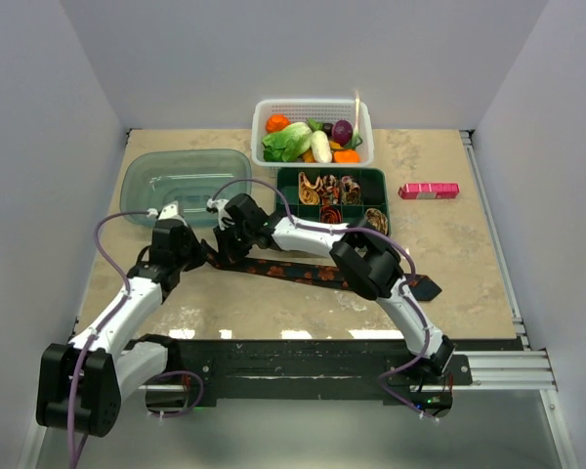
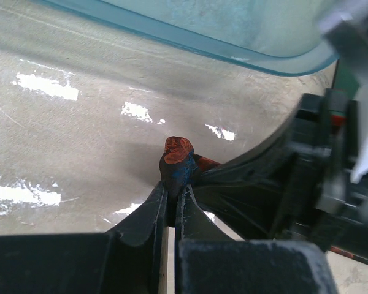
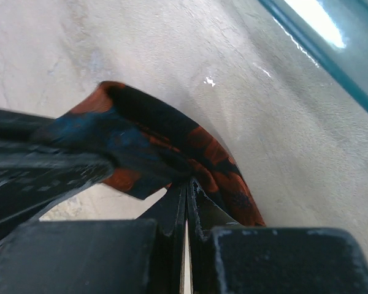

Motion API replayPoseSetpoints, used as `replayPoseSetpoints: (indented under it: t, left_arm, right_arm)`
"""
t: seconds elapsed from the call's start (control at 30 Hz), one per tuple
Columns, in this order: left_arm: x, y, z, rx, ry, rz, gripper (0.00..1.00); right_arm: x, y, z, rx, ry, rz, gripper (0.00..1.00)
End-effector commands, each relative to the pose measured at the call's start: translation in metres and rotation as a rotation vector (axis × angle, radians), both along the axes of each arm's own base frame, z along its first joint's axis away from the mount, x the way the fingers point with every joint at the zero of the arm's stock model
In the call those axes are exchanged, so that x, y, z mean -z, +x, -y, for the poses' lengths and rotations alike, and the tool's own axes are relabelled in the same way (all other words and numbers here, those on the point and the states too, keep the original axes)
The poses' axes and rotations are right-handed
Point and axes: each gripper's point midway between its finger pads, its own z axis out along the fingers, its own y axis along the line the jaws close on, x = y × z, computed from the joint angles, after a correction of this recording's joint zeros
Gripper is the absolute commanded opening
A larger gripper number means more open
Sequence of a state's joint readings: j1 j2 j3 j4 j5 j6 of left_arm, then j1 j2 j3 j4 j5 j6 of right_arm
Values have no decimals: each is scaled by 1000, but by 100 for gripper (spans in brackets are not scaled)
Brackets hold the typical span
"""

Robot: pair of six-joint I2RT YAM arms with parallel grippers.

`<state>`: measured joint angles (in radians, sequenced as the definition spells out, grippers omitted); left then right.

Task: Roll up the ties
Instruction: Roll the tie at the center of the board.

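Black orange-spotted tie (image 1: 293, 271) outstretched; rolled ties (image 1: 324, 188) in tray (image 1: 373, 188)

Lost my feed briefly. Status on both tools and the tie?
Left tool shut on black tie end. Right tool shut on it alongside. Rest trails right under right arm. Teal tub close behind.

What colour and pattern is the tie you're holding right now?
The tie is black with orange-red spots; right wrist view shows it best.
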<state>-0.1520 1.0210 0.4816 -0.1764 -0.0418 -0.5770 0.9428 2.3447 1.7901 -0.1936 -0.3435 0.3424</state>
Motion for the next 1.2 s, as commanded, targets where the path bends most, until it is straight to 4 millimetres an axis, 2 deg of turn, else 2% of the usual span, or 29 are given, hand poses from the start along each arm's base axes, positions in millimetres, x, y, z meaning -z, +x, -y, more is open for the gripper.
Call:
replayPoseSetpoints:
  t: [0.0,0.3,0.47,0.67,0.77,0.93,1.17]
  left_arm:
    - [-18,13,-1,1,44,55,0]
    - [-14,10,8,43,44,44,0]
    - [-12,11,16,59,48,38,0]
    - [-11,14,25,69,41,45,0]
    - [-11,15,29,83,43,50,0]
    - [-12,13,21,66,95,31,0]
    - [-15,9,15,61,141,20,0]
  right_arm:
    - [-27,3,-18,-13,76,20,0]
    - [-27,6,-29,-3,115,2,0]
    - [-34,7,-38,-8,141,-11,0]
    - [-35,6,-40,-11,153,-24,0]
    - [-41,3,-44,-21,183,-35,0]
    - [-49,-8,-42,-57,217,-81,0]
    - [-76,-15,-37,-83,287,-119,0]
